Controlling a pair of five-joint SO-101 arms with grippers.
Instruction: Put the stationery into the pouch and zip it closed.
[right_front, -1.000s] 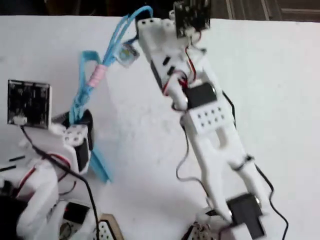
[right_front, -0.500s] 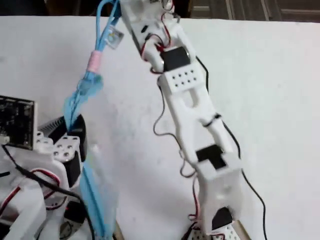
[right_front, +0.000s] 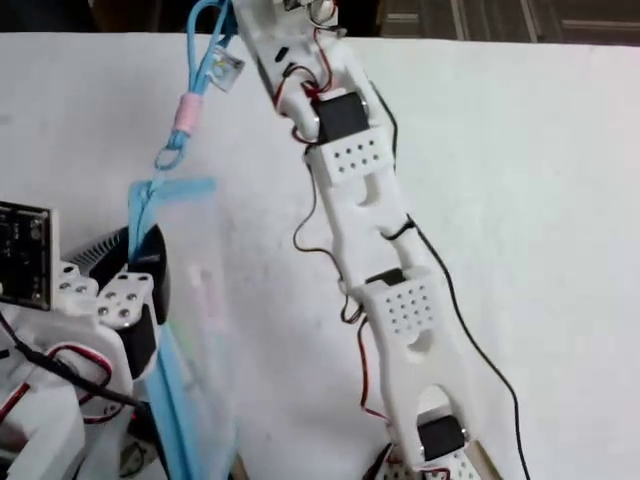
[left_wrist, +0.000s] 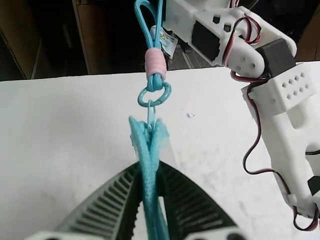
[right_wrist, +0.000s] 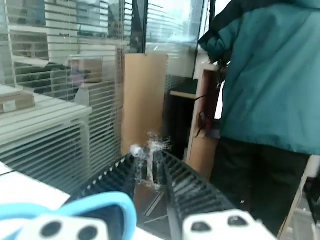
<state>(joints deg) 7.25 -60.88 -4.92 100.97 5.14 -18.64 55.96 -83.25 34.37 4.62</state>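
While the left gripper (left_wrist: 150, 172) is clenching the blue zipper edge of the clear pouch (right_front: 205, 300), the pouch is being held on edge over the near left part of the white table (right_front: 530, 150). At its zipper end a small ring (left_wrist: 154, 95) is joining it to a blue strap (right_front: 205, 50) (a pink bead (right_front: 185, 113) is sitting just above the ring). The strap is stretching taut to the right gripper (right_wrist: 150, 167) at the far table edge. Those fingers are pressing together, with the strap's loop caught around the base of one. Whatever is lying inside the pouch is too faint to tell.
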